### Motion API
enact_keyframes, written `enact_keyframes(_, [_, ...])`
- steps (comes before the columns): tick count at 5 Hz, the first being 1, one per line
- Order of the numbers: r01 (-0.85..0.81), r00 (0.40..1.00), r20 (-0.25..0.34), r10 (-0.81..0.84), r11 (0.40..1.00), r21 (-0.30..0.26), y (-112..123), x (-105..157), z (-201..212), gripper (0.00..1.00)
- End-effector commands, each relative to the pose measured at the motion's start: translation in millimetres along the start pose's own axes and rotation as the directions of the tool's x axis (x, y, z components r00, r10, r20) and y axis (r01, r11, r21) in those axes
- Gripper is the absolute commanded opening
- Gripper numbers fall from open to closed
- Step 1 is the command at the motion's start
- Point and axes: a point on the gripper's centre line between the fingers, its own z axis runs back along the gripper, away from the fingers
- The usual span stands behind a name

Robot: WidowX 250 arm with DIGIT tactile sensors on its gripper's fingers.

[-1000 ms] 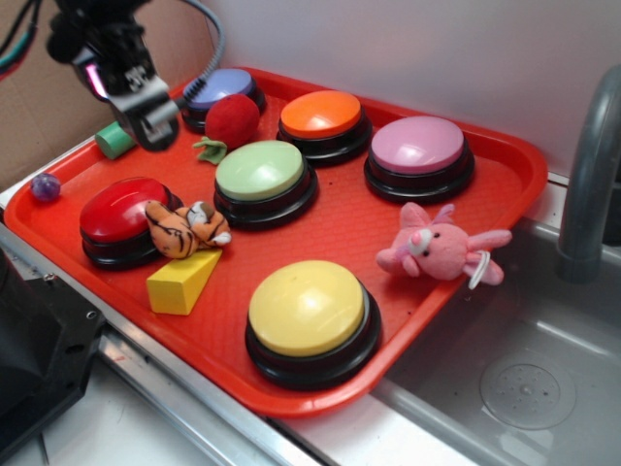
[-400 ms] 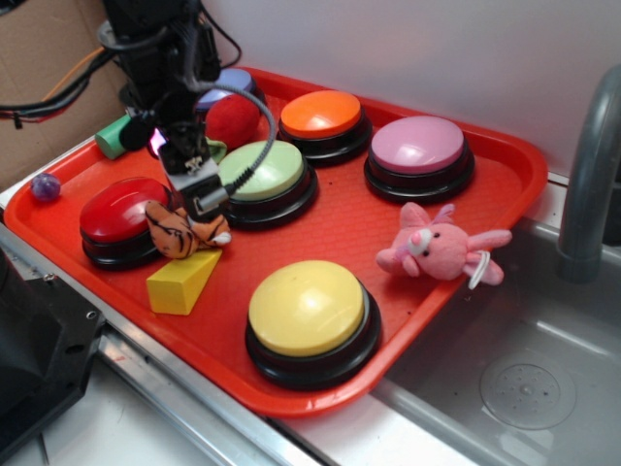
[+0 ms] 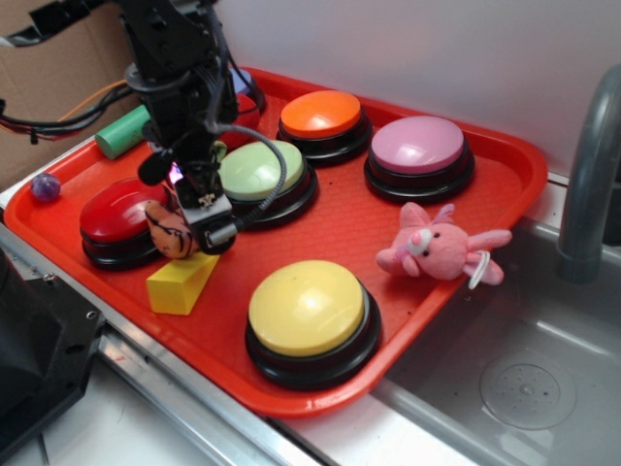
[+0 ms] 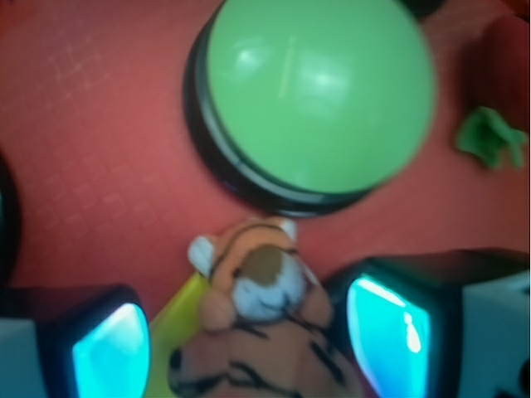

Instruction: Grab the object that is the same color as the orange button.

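The object, a small striped orange plush tiger [image 3: 168,231], lies on the red tray [image 3: 524,165] between the red button [image 3: 114,209] and the green button [image 3: 260,170], leaning on a yellow wedge block [image 3: 181,283]. My gripper [image 3: 206,231] is lowered over the tiger and open. In the wrist view the tiger [image 4: 265,332] sits between the two pads [image 4: 386,332]. The right pad is close against it; a gap with the yellow block [image 4: 178,323] shows on the left. The orange button [image 3: 321,114] stands at the back of the tray.
On the tray also stand a yellow button [image 3: 306,308] and a pink-purple button [image 3: 417,146], with a pink plush bunny [image 3: 437,248] lying between them. A green cylinder [image 3: 121,131] and small purple ball [image 3: 45,186] lie at the left. A sink [image 3: 524,379] and faucet [image 3: 587,184] are right.
The gripper has come forward and down from the tray's back left corner to the tiger and now straddles it. The tiger has barely moved.
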Motion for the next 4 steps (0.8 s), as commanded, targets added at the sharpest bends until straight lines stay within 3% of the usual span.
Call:
enact_keyframes(1, [0.019, 1.0, -0.005, -0.019, 1.0, 0.018, 2.4, 6.3, -11.9, 1.0])
enact_keyframes(3, [-0.013, 1.0, -0.025, 0.013, 1.0, 0.025, 7.7, 2.6, -18.2, 1.0])
enact_keyframes(4, [-0.004, 1.0, -0.017, 0.004, 0.999, 0.036, 7.8, 0.9, -15.0, 0.0])
